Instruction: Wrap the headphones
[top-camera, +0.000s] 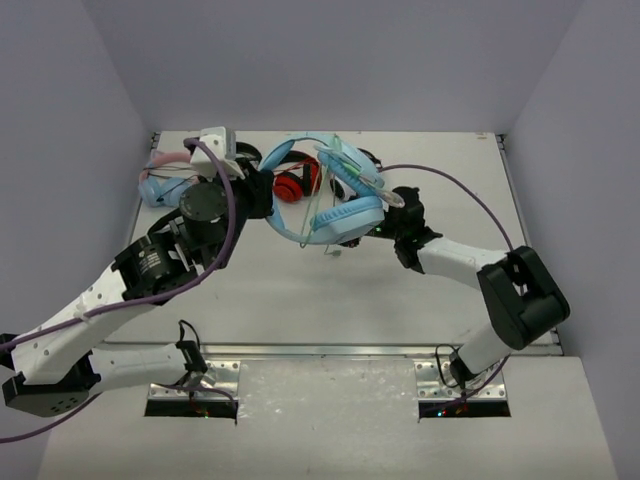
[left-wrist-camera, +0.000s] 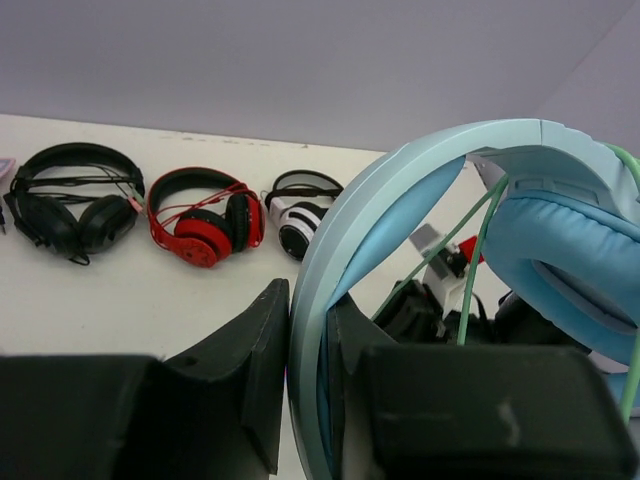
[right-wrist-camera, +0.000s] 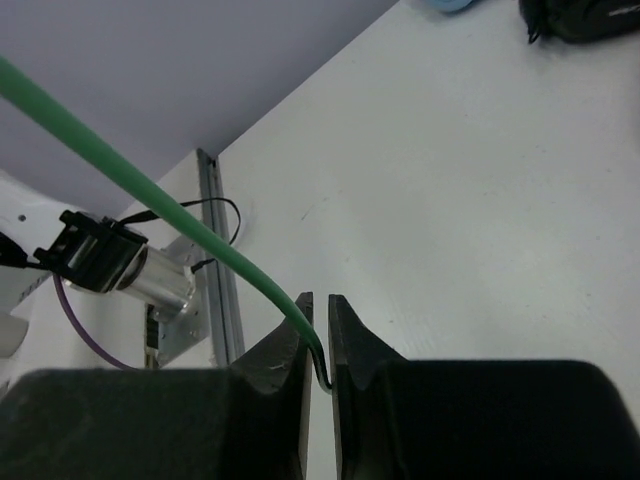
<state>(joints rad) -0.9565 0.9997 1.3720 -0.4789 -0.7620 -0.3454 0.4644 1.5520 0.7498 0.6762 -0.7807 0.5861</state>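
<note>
The light-blue headphones (top-camera: 335, 215) are held up above the table between both arms. My left gripper (top-camera: 262, 196) is shut on their blue headband (left-wrist-camera: 330, 250), which stands clamped between the jaws in the left wrist view, where the gripper (left-wrist-camera: 308, 385) shows too. A padded blue ear cup (left-wrist-camera: 570, 255) hangs to the right. The thin pale-green cable (left-wrist-camera: 478, 265) runs across the ear cups. My right gripper (top-camera: 385, 220) sits just right of the ear cups. In the right wrist view it (right-wrist-camera: 320, 345) is shut on the cable (right-wrist-camera: 150, 185), which stretches taut up and to the left.
A black pair (left-wrist-camera: 75, 205), a red pair (left-wrist-camera: 205, 225) and a white-and-black pair (left-wrist-camera: 300, 210) of headphones lie in a row at the back of the table. The pale-blue pair with a pink headband lies at the back left. A rail (right-wrist-camera: 215, 260) edges the table.
</note>
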